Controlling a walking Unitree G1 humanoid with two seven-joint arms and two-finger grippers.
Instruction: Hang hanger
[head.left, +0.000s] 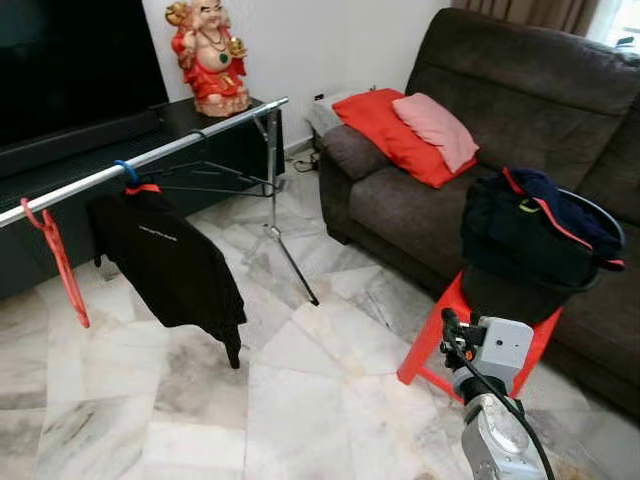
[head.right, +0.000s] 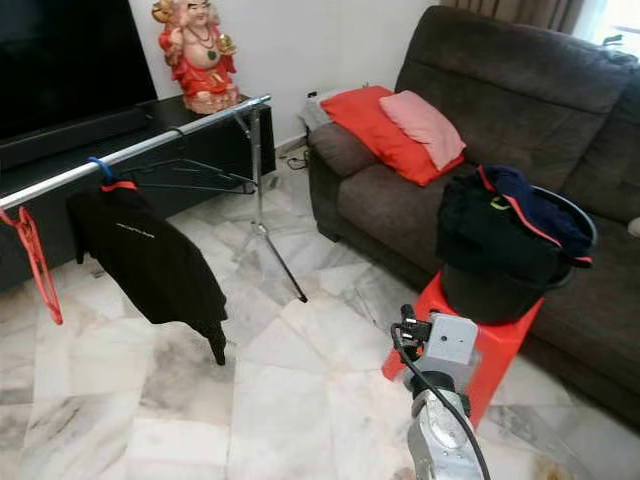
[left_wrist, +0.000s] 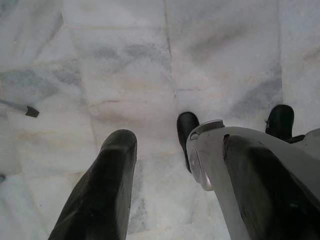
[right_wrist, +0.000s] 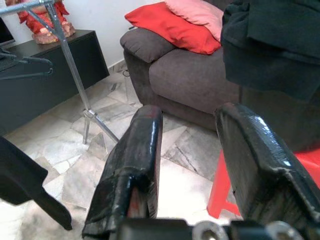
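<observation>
A silver clothes rail (head.left: 150, 157) runs across the left on a tripod stand (head.left: 275, 215). An empty red hanger (head.left: 60, 262) hangs near its left end. Beside it, a black shirt (head.left: 170, 265) hangs on a blue hanger (head.left: 127, 172), and thin black hangers (head.left: 215, 180) hang further along. My right arm (head.left: 495, 400) is raised at the lower right, beside a red stool (head.left: 440, 330). The right gripper (right_wrist: 185, 120) is open and holds nothing, facing the sofa and rack stand. My left gripper (left_wrist: 175, 142) is open and empty, pointing down at the marble floor.
A black basket (head.left: 540, 250) heaped with dark clothes sits on the red stool before a dark sofa (head.left: 520, 100) with red and pink cushions (head.left: 410, 130). A red statue (head.left: 210, 55) stands on the black TV cabinet (head.left: 200, 115) behind the rail. Marble floor (head.left: 300, 380) lies open between rack and stool.
</observation>
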